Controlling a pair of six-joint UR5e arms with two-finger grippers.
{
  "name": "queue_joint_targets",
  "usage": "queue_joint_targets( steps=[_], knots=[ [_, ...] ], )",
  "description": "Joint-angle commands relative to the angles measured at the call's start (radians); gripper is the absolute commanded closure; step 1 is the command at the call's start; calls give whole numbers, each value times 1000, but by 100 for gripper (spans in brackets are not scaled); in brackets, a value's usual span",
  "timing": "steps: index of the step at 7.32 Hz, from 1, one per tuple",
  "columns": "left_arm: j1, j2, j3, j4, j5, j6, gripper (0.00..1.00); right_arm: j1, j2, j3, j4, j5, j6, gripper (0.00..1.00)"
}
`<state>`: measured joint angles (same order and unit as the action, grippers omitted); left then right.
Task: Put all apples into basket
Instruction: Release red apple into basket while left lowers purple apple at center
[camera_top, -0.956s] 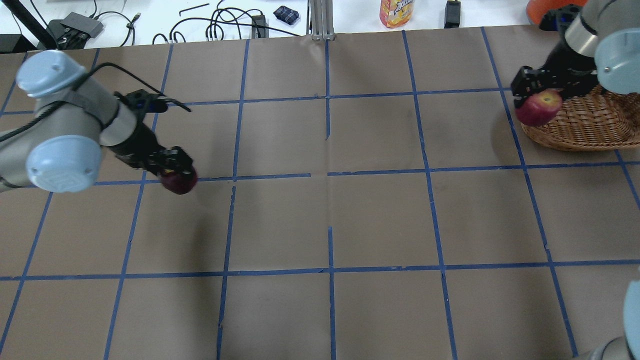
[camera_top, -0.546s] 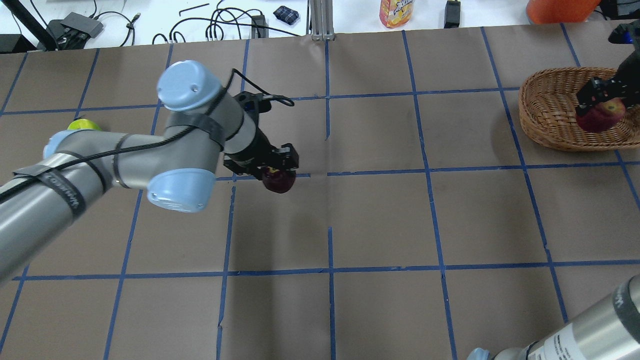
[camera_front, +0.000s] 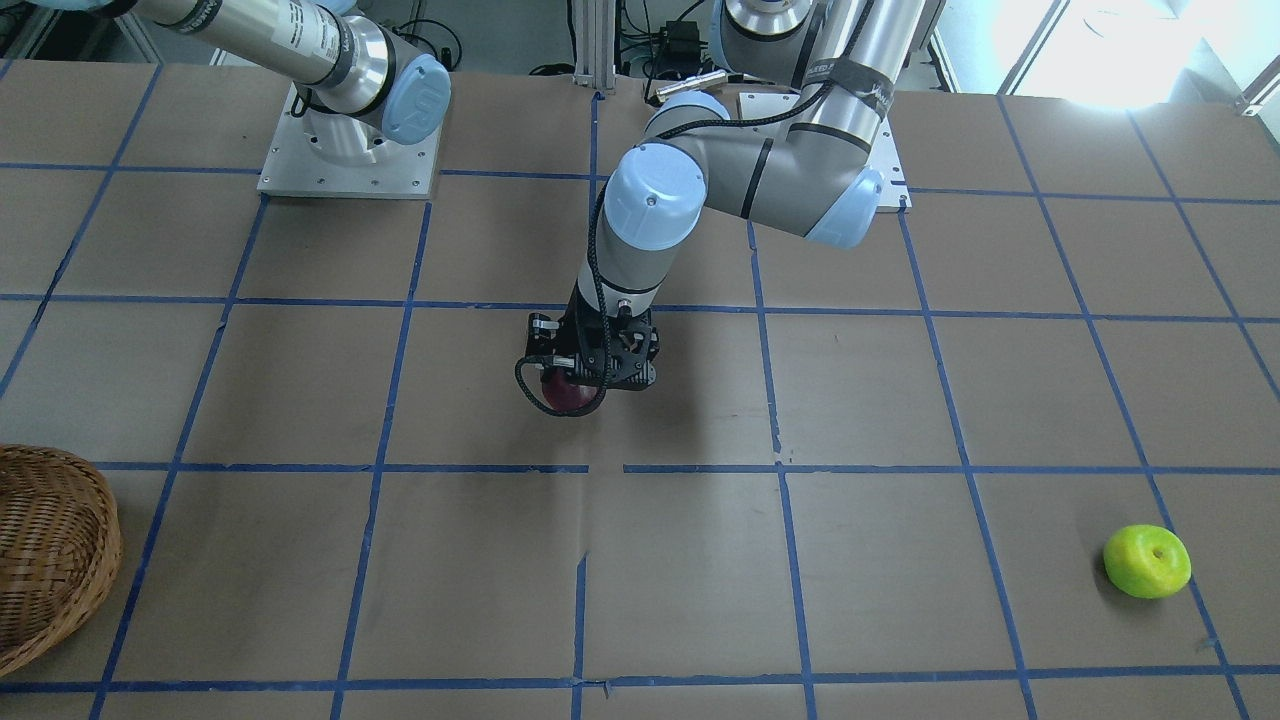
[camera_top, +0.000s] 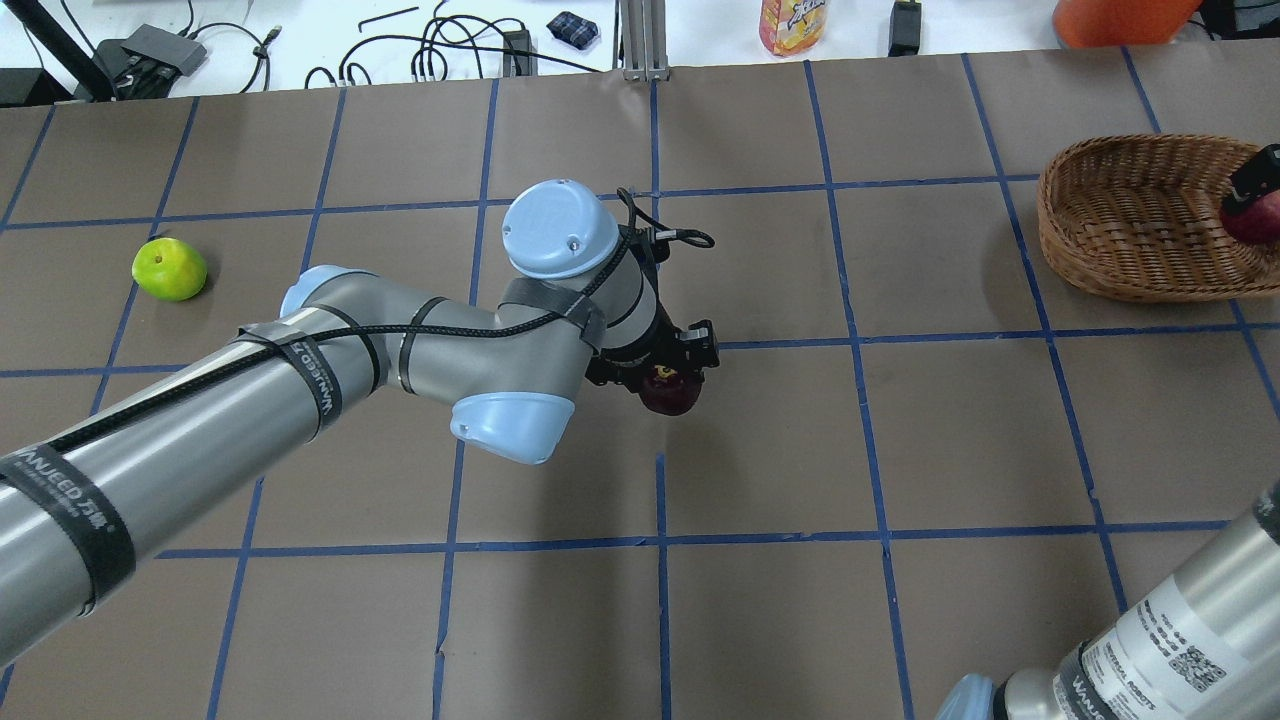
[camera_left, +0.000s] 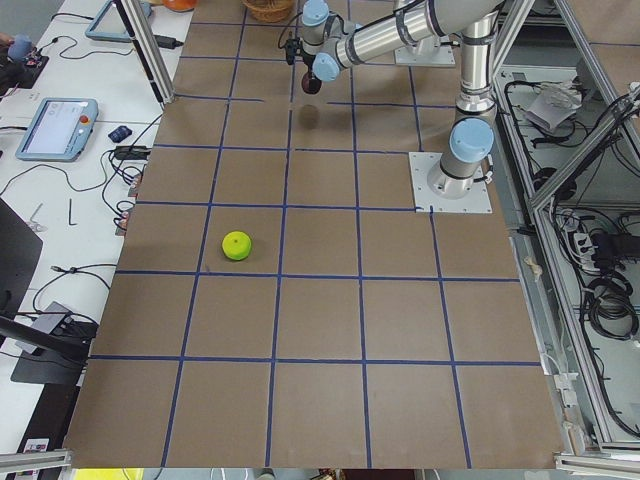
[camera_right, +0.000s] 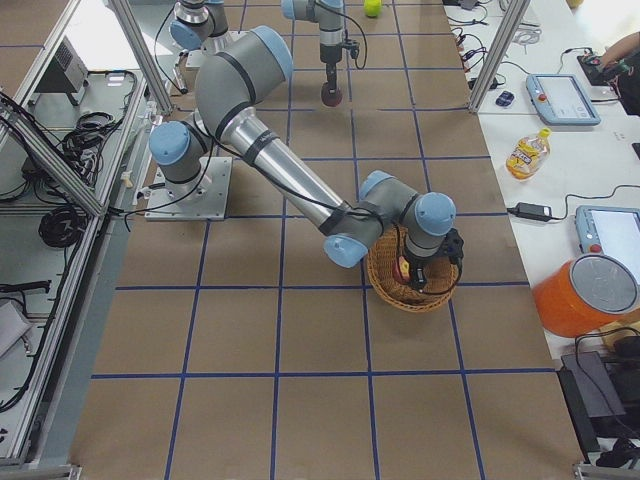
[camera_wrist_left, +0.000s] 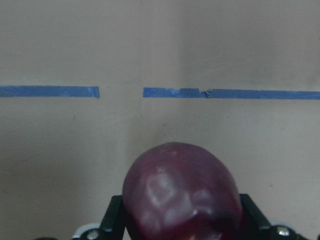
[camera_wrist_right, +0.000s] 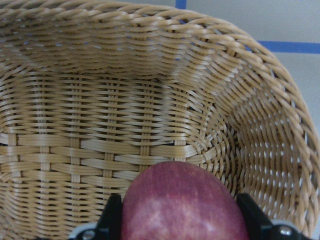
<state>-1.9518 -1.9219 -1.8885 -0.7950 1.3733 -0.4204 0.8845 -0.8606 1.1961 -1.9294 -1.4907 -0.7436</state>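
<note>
A dark maroon apple (camera_top: 672, 392) hangs just above the table near its centre, and my left gripper (camera_top: 668, 372) is shut on it. The left wrist view shows that apple (camera_wrist_left: 182, 192) between both fingers over bare paper. My right gripper (camera_top: 1252, 192) is shut on a red apple (camera_top: 1262, 218) inside the wicker basket (camera_top: 1120, 225), over its right half. In the right wrist view the red apple (camera_wrist_right: 182, 205) sits low above the woven basket floor (camera_wrist_right: 125, 125). A lime green apple (camera_top: 170, 268) lies alone at the far left, away from both grippers.
Brown paper with a blue tape grid covers the table. Beyond its far edge stand a juice bottle (camera_top: 793, 25), an orange container (camera_top: 1120, 20) and cables (camera_top: 450, 45). The arms' base plates (camera_front: 350, 160) sit on the robot's side of the table.
My left arm carried the maroon apple rightward from the left side to the table's centre, which uncovered the green apple. My right gripper moved the red apple from the basket's left rim to inside it.
</note>
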Motion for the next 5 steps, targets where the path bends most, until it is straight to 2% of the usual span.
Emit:
queue_joint_targets(
  steps=[1, 3, 4, 5],
  knots=[
    [-12, -28, 3, 26, 20, -3, 0, -3, 49, -75, 53, 27, -14, 1],
    [-4, 24, 31, 19, 26, 12, 0, 4, 19, -72, 88, 26, -13, 0],
    [13, 67, 87, -68, 32, 28, 0, 13, -20, -69, 96, 26, -20, 0],
    [52, 82, 133, -186, 33, 99, 0, 51, -73, -69, 171, 23, -16, 0]
  ],
)
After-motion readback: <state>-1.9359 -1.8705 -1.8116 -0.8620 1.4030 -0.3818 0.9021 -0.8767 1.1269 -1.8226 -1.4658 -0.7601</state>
